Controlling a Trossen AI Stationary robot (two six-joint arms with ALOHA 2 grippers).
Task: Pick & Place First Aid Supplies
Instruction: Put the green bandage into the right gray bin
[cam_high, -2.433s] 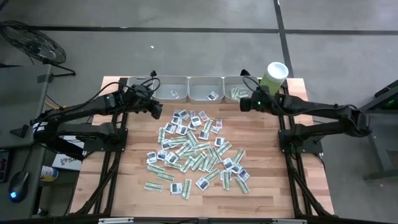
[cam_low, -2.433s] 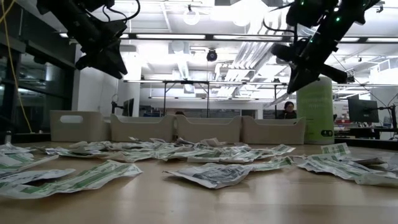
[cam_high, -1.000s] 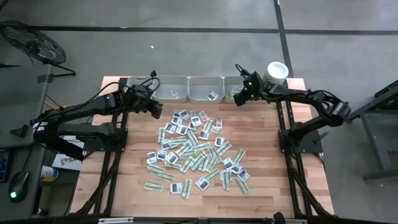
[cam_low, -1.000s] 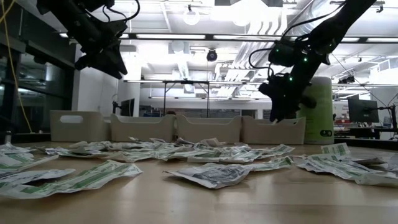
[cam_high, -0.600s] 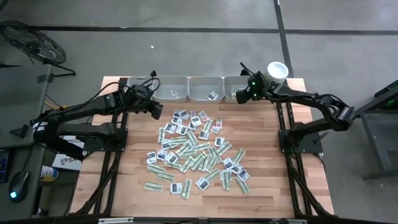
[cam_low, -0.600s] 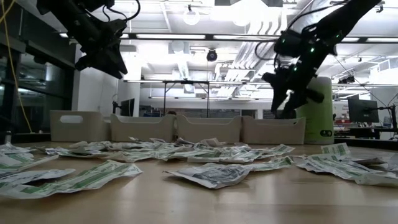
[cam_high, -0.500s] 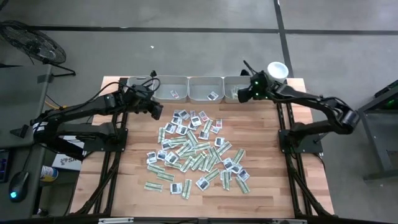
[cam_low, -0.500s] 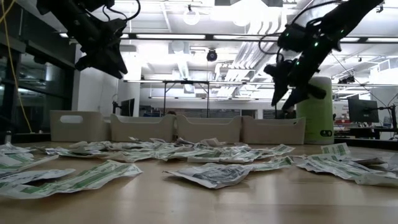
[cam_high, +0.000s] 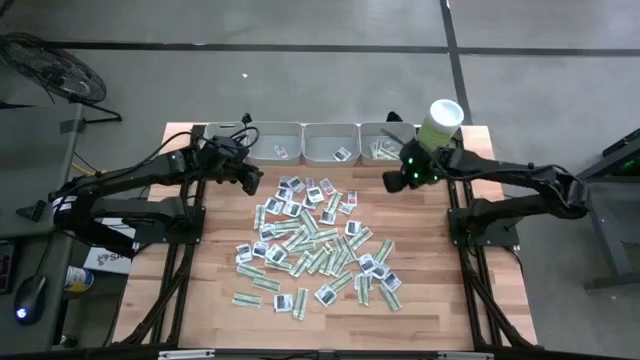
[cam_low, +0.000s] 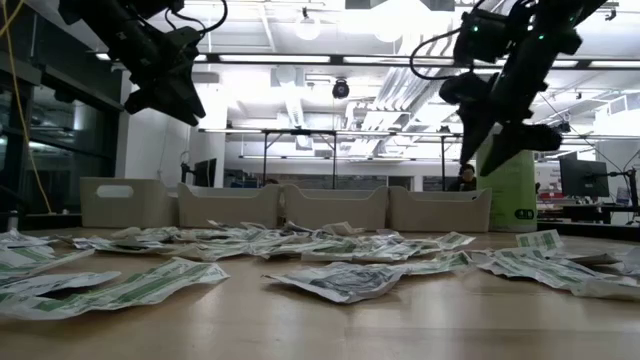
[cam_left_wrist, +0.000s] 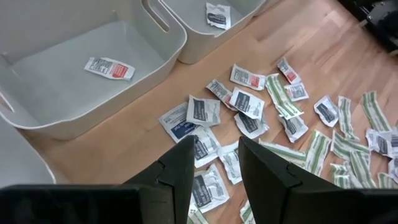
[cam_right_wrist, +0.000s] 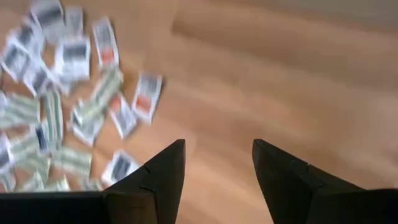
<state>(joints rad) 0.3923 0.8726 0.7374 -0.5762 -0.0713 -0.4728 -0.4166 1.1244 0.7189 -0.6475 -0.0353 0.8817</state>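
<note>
The sachets (cam_high: 318, 238) are scattered mid-table, a few already in the grey trays (cam_high: 334, 142). The right gripper (cam_right_wrist: 214, 165) is held parted and empty beside the green tub (cam_high: 438, 122); the left gripper (cam_left_wrist: 211, 163) is likewise apparently empty. Two overlapping sachets could be pinched together.

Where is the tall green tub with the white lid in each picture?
High view: the green tub stands at the table's far right corner, beside the right gripper.
Low view: the tub is at the right, partly behind that gripper.
Left wrist view: not in it.
Right wrist view: not in it.
Shared landmark: the grey trays beside it.
</note>
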